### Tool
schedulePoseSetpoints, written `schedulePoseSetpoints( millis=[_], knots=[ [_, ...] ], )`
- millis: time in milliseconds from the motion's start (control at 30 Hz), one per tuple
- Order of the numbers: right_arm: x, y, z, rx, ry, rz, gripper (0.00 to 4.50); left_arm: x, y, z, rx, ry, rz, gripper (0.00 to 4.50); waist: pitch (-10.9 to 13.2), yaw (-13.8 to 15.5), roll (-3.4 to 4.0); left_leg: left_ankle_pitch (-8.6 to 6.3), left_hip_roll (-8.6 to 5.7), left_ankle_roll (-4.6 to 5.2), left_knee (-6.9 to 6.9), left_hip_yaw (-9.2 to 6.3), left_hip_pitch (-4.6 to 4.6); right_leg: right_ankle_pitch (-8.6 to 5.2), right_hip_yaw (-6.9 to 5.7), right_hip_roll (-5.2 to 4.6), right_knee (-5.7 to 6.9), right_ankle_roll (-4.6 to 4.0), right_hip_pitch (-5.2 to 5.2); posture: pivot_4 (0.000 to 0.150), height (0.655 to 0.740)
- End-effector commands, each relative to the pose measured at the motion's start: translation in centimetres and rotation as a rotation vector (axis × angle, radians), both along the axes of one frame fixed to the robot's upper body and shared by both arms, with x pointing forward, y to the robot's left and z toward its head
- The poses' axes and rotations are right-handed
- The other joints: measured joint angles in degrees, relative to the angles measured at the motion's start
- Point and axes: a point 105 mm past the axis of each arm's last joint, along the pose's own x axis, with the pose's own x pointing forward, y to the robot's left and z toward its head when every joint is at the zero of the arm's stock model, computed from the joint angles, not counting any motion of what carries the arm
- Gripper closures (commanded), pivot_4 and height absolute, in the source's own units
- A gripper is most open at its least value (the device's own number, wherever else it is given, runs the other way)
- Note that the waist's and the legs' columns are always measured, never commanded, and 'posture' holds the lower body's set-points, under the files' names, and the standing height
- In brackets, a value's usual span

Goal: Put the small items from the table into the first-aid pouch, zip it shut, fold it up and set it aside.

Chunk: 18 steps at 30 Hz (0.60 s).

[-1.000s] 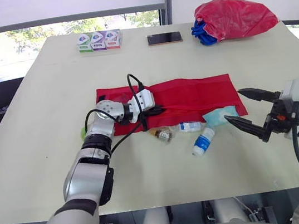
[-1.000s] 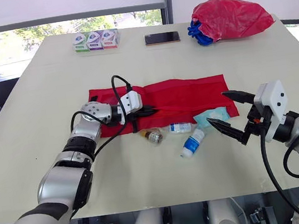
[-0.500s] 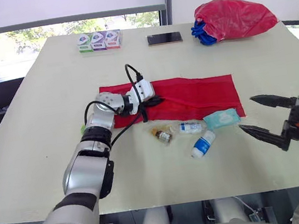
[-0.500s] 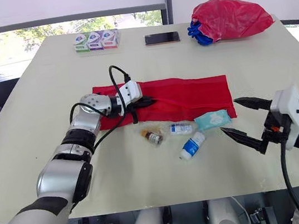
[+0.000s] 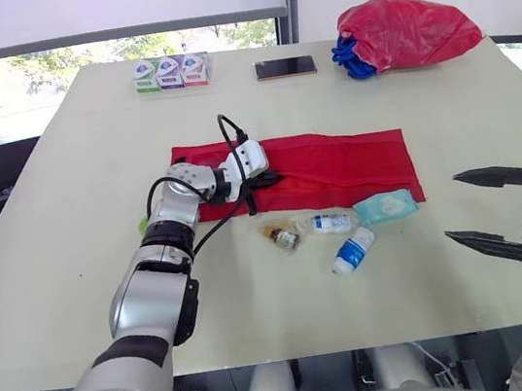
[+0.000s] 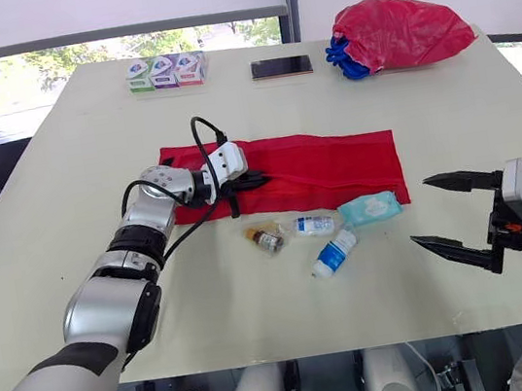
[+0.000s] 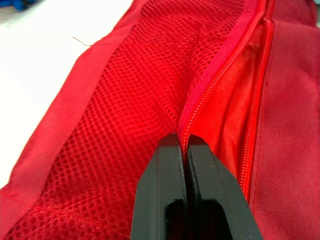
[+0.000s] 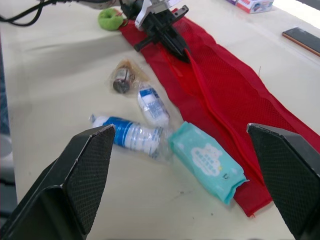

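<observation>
Left of the wide-open right pincer [image 6: 420, 211], across bare bench [image 6: 258, 309], you find the wipes packet [image 6: 369, 209] nearest, its long axis running roughly left-right beside the near edge of the pouch [image 6: 335, 163], whose zip edge the left pincer [image 7: 183, 142] holds clamped.

- Green ball [image 8: 112, 20] partly hidden behind the left arm [image 5: 165, 241].
- Print on the small boxes [image 5: 171, 72] too small to be read.
- Pouch [image 7: 125, 100] cut off by the wrist view's edges.
</observation>
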Motion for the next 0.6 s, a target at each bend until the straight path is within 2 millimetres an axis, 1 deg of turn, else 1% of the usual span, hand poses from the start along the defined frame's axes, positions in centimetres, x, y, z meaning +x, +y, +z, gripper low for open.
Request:
schedulePoseSetpoints(
  millis=[33, 167, 233, 300, 500, 567, 600],
  knots=[
    [0.3, -1.1, 1.1, -0.074, -0.036, 0.076, 0.0, 0.2, -0.3, 1.1, 0.014, -0.044, -0.02, 4.43, 0.0, 0.0, 0.0, 0.0, 0.0, 0.0, 0.0, 0.0, 0.0, 0.0, 0.0, 0.0, 0.0, 0.0, 0.01, 0.15, 0.74],
    [1.0, -2.1, 2.4, -0.092, -0.017, 0.108, 0.0, 0.2, -0.4, 1.3, 0.005, -0.044, -0.02, 4.43, 0.0, 0.0, 0.0, 0.0, 0.0, 0.0, 0.0, -0.01, 0.02, 0.0, -0.01, 0.0, 0.0, -0.01, 0.02, 0.15, 0.74],
    [1.3, -2.5, 2.6, -0.131, -0.016, 0.126, 0.0, 0.1, -0.4, 1.3, -0.004, -0.043, -0.021, 4.43, 0.0, 0.0, 0.0, 0.0, 0.0, 0.0, 0.0, -0.02, 0.01, 0.0, -0.01, 0.0, 0.0, -0.01, 0.02, 0.15, 0.74],
    [1.3, -2.4, 2.6, -0.153, 0.006, 0.165, 0.0, 0.1, -0.3, 1.3, -0.006, -0.041, -0.019, 4.43, 0.0, 0.0, 0.0, 0.0, 0.0, 0.0, 0.0, -0.02, 0.0, 0.01, -0.01, 0.0, -0.01, -0.01, 0.02, 0.15, 0.74],
    [1.1, -0.8, 2.5, -0.153, 0.048, 0.282, 0.0, 0.1, -0.3, 1.4, -0.005, -0.039, -0.014, 4.43, 0.0, 0.0, 0.0, 0.0, 0.0, -0.01, 0.01, -0.01, 0.01, 0.01, -0.01, 0.0, -0.01, -0.01, 0.02, 0.15, 0.74],
    [1.1, -0.2, 2.2, -0.159, 0.062, 0.317, 0.0, 0.1, -0.3, 1.5, -0.002, -0.038, -0.017, 4.43, 0.0, 0.0, 0.0, 0.01, 0.01, -0.01, 0.02, -0.02, 0.01, 0.01, -0.01, -0.01, 0.0, -0.01, 0.02, 0.15, 0.74],
    [1.3, 0.5, 1.8, -0.165, 0.06, 0.336, 0.0, 0.1, -0.3, 1.6, -0.001, -0.039, -0.018, 4.43, 0.0, 0.0, 0.0, 0.01, 0.01, -0.01, 0.02, -0.02, 0.02, 0.01, -0.01, -0.01, 0.0, -0.01, 0.02, 0.15, 0.74]
  ],
)
